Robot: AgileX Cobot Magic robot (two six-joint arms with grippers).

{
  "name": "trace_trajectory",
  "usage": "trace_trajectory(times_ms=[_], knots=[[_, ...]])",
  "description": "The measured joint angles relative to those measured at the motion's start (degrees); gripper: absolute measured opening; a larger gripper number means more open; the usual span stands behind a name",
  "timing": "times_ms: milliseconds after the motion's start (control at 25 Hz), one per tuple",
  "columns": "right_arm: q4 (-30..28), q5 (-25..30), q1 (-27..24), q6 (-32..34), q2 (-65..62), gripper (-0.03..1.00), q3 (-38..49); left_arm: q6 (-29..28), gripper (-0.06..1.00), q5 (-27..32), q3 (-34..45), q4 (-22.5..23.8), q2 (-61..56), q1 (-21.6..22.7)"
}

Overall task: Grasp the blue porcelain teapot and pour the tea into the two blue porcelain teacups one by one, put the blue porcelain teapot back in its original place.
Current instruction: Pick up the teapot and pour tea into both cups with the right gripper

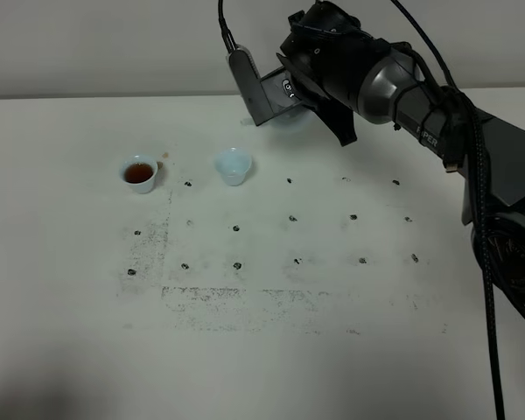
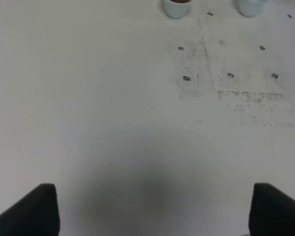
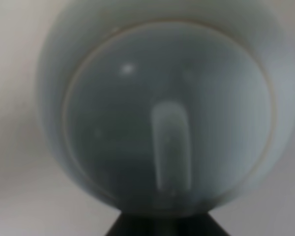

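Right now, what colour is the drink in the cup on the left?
Dark reddish-brown tea in the left teacup; the exterior high view shows it best.

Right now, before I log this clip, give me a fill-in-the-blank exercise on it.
In the high view, the small pale blue porcelain teacup holding dark tea stands ____ of its matching teacup. That matching teacup looks ____. The round pale blue porcelain teapot is held by the ____ arm. The left fingers stand ____, holding nothing.
Missing words: left, empty, right, open.

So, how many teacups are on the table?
2. The tea-filled teacup stands on the left; the second teacup stands to its right, apart. The arm could hide others.
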Motion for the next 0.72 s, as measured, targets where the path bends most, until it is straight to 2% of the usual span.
trace_trajectory(times_ms=[120,440,560,720], knots=[[-2.0,-3.6,0.0,-0.5,0.9,0.04,0.0,0.0,0.74,0.0,0.0,0.0,0.0,0.0],[-5.0,-6.3,0.0,0.7,3.7,0.04,0.0,0.0,0.74,0.0,0.0,0.0,0.0,0.0],[-6.0,-6.6,0.8,3.1,4.1,0.04,0.0,0.0,0.74,0.0,0.0,0.0,0.0,0.0],[-10.9,-7.3,2.4,9.8,4.3,0.04,0.0,0.0,0.74,0.0,0.0,0.0,0.0,0.0]])
